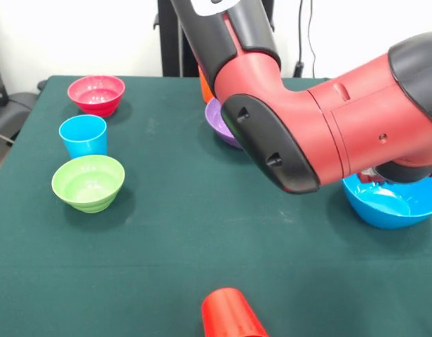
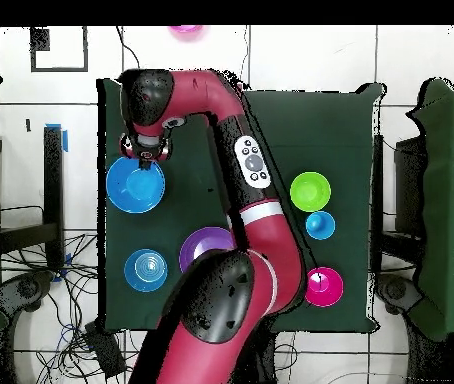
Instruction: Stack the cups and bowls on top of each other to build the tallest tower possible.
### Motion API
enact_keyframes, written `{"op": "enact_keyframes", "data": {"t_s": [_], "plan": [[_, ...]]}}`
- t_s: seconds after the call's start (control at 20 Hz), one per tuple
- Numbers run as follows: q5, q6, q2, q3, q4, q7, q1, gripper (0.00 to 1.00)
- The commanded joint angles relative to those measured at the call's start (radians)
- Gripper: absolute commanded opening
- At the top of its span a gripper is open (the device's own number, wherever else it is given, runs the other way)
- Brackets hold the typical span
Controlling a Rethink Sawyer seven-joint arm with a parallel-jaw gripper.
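Observation:
My gripper hangs over the rim of a blue bowl, which also shows in the front view; there the arm hides the gripper. A purple bowl and an orange cup peek out behind the arm. A crimson bowl, a light blue cup and a lime green bowl stand in a row. A red cup lies on its side at the near edge. A second blue bowl stands apart. No stacked tower shows.
The green cloth-covered table carries almost everything. The arm's bulky elbow hangs low over the table's middle. A pink bowl lies off the table on the floor. Chairs stand at both sides in the overhead view.

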Motion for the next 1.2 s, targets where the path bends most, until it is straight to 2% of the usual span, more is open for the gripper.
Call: {"op": "enact_keyframes", "data": {"t_s": [0.05, 0.15, 0.4, 0.7, 0.85, 1.2], "plan": [[-0.022, -0.136, 0.003, -0.147, 0.044, 0.114, 0.040, 0.00], [-0.006, -0.152, 0.011, -0.156, 0.033, 0.148, 0.047, 0.00], [0.005, -0.176, 0.030, -0.185, 0.015, 0.157, 0.068, 0.00], [-0.007, -0.245, 0.047, -0.230, 0.021, 0.165, 0.088, 0.00], [-0.024, -0.266, 0.071, -0.254, -0.012, 0.160, 0.109, 0.00], [-0.017, -0.303, 0.115, -0.287, -0.060, 0.167, 0.141, 0.00]]}}
